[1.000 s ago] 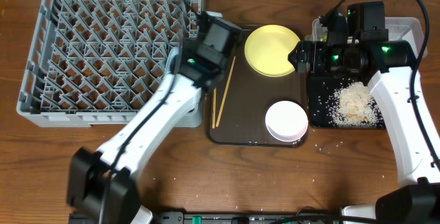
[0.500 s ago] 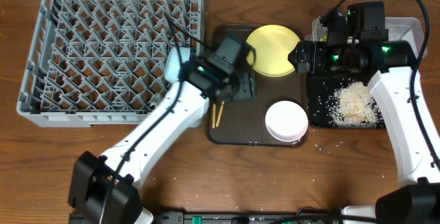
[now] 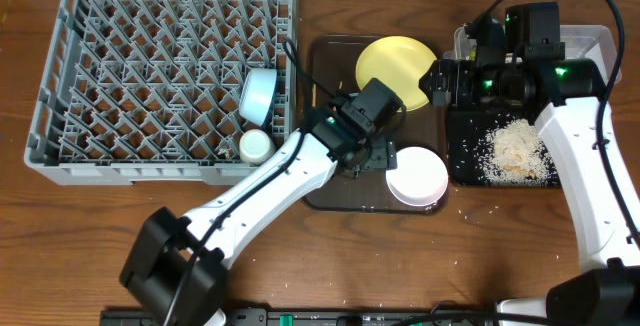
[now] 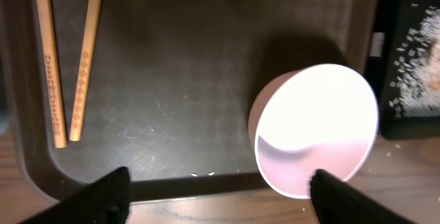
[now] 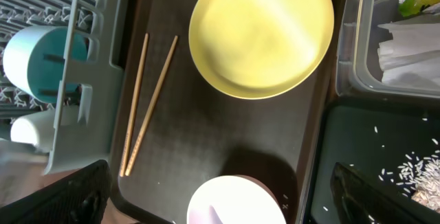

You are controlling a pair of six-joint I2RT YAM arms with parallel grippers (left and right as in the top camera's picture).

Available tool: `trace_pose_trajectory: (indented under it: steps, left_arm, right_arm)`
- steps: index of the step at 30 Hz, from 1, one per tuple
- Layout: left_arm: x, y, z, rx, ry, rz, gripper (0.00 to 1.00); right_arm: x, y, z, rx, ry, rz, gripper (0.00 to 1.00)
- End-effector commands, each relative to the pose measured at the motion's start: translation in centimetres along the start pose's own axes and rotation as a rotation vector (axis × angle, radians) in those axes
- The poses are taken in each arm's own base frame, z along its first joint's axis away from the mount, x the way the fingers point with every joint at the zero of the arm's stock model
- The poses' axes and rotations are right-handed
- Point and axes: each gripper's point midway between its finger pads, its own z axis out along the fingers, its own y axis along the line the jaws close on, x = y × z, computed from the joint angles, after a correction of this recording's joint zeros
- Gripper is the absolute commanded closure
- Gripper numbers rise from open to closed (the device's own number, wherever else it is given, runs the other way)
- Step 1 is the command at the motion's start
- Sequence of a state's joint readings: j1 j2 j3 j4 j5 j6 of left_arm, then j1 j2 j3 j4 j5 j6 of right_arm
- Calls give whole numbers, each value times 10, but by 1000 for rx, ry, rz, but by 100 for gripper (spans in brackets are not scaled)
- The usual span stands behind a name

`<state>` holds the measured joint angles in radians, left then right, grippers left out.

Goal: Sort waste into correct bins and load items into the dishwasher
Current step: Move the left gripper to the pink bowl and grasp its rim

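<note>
White bowl sits on brown tray, mid-desk near the front edge. Left end effector hovers beside it, fingers spread wide, gripping nothing. Chopsticks lie on the tray's left side, yellow plate at its back end. Blue bowl and small cup are in the grey rack, back-left corner. Right end effector is wide apart and empty by the plate's right rim. Rice lies in the black tray toward the right edge.
</note>
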<state>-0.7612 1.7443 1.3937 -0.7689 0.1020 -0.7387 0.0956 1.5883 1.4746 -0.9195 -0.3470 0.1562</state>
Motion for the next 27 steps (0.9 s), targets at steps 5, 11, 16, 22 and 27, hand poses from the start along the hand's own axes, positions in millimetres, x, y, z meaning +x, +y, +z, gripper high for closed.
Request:
trace_pose_trajectory:
  steps: [5,11,16,22,27]
  left_arm:
    - [10,10,29,-67,46,-4,10]
    - [9,4,42,-45,56,12,10]
    - [12,-4,54,0,88,71,11]
    - [21,-15,76,62,148,132,17]
    - [25,-13,87,69,182,121,19]
  right_arm:
    - [-23,-8,-17,-3,-98,74,1]
    - [-40,-56,-63,60,-227,232,1]
    - [-44,-106,-102,135,-325,347,1]
    - [-38,-126,-109,164,-330,396,1]
    - [-38,-126,-109,164,-330,396,1]
